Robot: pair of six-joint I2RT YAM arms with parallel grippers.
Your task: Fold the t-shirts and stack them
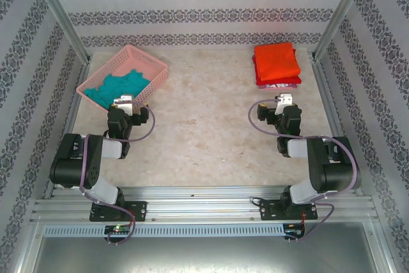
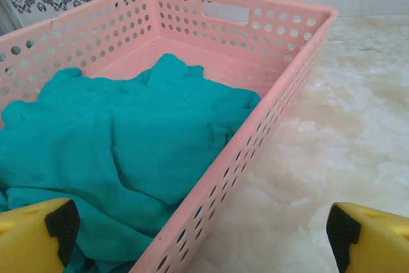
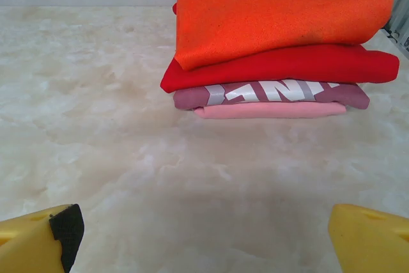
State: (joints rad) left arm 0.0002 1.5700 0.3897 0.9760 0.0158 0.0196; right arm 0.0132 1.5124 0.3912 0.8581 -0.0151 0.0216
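Spread and empty: left gripper [image 1: 125, 101], right gripper [image 1: 283, 100].
Ahead of left, teal t-shirt [image 2: 115, 145] in basket [image 2: 281, 94]; right wrist view reveals lettered t-shirt [image 3: 275, 92] in stack [image 3: 275, 23].

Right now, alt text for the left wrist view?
A crumpled teal t-shirt lies inside a pink perforated plastic basket on a pale marbled table. The left hand's yellow fingertips frame the bottom corners, wide open, holding nothing.

Damask-striped walls [image 1: 192, 4] enclose a pale — perhaps marble — tabletop [image 1: 204, 126].

A basket [image 1: 137, 61] sat at the table's [image 1: 204, 129] far left corner, a tee [image 1: 118, 87] inside. Stacked tees [image 1: 276, 62] lay at the far right.
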